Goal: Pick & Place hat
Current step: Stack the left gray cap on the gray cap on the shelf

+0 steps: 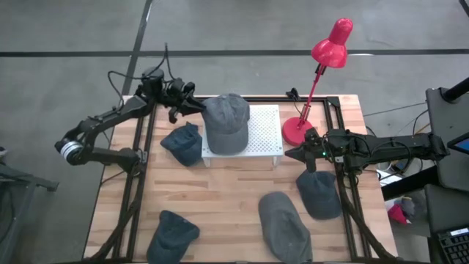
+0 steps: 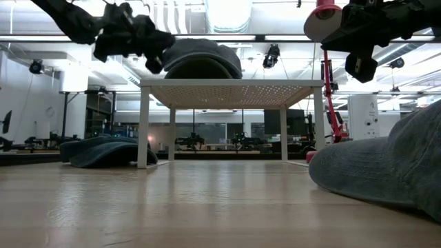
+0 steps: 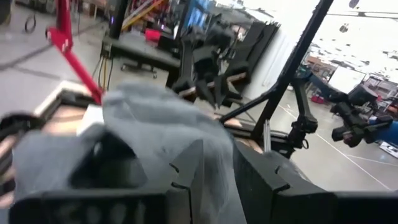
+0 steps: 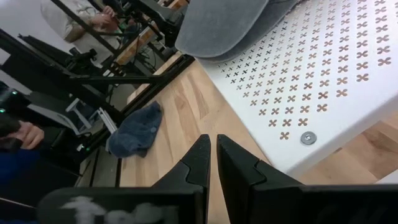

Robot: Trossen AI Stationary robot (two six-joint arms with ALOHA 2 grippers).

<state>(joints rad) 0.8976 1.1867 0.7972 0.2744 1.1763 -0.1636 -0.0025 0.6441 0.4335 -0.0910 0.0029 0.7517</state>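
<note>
Hat (image 1: 226, 122): in the high view it lies on the white rack (image 1: 265, 133), covering the rack's 9 o'clock half. My left gripper (image 1: 185, 103) meets its edge at 10 o'clock, jaws narrowly parted and, as I judge, pinching the fabric. My right gripper (image 1: 299, 154) waits at the rack's 4 o'clock corner, jaws closed on nothing, beside the red lamp (image 1: 316, 81). Four more hats lie on the table (image 1: 227, 183).

Low view: the hat (image 2: 201, 60) crowns the rack (image 2: 231, 89); the left gripper (image 2: 141, 43) touches its 9 o'clock side. The right gripper (image 2: 361, 67) hangs clear at 2 o'clock.

Left wrist view: grey cloth (image 3: 155, 134) lies bunched between the fingers (image 3: 186, 171).

Right wrist view: closed fingers (image 4: 205, 158) point past the rack's corner (image 4: 311, 106); the brim (image 4: 221, 34) overhangs nothing.

Risk, as I judge it: if I pull away with the cloth pinched, the hat drags off the rack's 9 o'clock edge; soft fabric may also snag a fingertip on release.
</note>
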